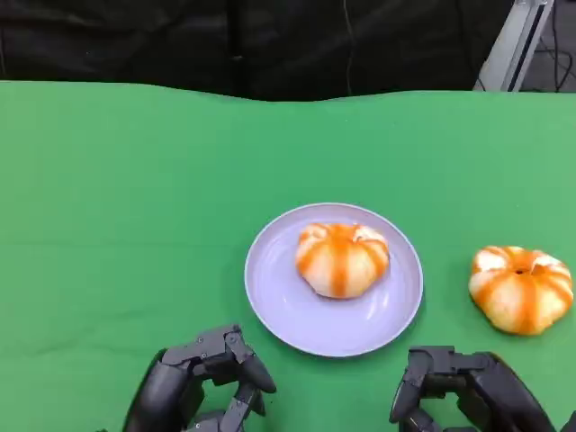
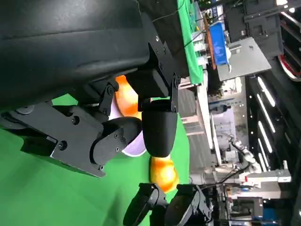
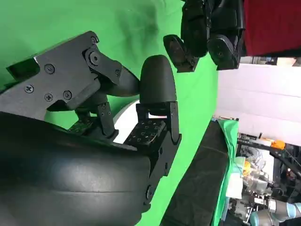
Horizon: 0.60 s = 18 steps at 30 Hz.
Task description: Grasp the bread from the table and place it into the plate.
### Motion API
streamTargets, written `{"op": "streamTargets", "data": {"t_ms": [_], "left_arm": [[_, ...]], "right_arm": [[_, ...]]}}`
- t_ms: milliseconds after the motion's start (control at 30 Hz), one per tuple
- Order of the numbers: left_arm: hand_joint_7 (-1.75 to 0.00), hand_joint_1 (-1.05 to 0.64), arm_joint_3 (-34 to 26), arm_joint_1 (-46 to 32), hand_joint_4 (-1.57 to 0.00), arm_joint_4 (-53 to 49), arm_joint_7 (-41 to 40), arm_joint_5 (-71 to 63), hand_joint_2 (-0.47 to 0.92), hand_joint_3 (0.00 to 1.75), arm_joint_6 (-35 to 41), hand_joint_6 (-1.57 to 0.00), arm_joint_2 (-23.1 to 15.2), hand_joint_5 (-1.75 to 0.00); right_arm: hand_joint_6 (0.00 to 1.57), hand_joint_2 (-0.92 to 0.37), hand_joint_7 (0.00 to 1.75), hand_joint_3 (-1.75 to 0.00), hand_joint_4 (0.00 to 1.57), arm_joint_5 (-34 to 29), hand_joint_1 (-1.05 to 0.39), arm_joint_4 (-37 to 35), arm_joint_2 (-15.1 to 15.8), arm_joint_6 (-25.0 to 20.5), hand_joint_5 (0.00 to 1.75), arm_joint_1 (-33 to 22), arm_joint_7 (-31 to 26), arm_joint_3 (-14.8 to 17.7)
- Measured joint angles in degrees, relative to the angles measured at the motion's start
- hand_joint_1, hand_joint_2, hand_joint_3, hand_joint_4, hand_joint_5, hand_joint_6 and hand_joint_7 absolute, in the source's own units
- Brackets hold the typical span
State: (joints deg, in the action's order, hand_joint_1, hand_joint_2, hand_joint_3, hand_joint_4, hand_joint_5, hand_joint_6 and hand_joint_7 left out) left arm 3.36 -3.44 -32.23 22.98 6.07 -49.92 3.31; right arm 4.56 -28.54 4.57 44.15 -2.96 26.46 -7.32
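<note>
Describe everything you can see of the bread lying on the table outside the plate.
The bread on the table is a round, domed bun, pale cream with orange stripes running down from a small dimple at its top, so it looks lobed like a pumpkin. Its surface looks soft and slightly glossy. It sits upright on the green table, right of the plate and apart from it. Nothing touches it; the right hand is nearer the camera, short of it. The left wrist view shows it too.
</note>
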Motion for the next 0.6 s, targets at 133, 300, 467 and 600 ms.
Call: {"op": "streamTargets", "data": {"t_ms": [133,300,467,600], "left_arm": [[-1.29,-0.09,0.42,0.37,-0.82,-0.45,0.18,0.12,0.55,1.11,0.01,-0.86,-0.20,-1.61],[-1.28,-0.09,0.49,0.42,-0.82,-0.71,0.24,0.21,0.55,1.12,0.01,-0.85,-0.26,-1.60],[-1.29,-0.09,0.47,0.43,-0.81,-1.35,0.26,0.74,0.55,1.12,0.00,-0.85,-0.29,-1.60],[-1.29,-0.08,0.46,0.42,-0.80,-1.42,0.32,1.03,0.56,1.11,0.00,-0.84,-0.33,-1.62]], "right_arm": [[0.87,-0.59,1.18,-1.01,0.86,0.00,-0.10,0.00,0.00,0.00,1.44,0.01,0.00,0.00],[0.87,-0.58,1.19,-1.03,0.86,0.00,-0.11,0.00,0.00,0.00,1.44,0.01,-0.02,0.01],[0.86,-0.58,1.19,-1.03,0.85,0.00,-0.11,0.00,0.00,-0.01,1.45,0.01,-0.05,0.01],[0.86,-0.58,1.20,-1.02,0.85,0.04,-0.11,-0.39,0.00,0.00,1.46,0.12,0.11,0.01]]}}
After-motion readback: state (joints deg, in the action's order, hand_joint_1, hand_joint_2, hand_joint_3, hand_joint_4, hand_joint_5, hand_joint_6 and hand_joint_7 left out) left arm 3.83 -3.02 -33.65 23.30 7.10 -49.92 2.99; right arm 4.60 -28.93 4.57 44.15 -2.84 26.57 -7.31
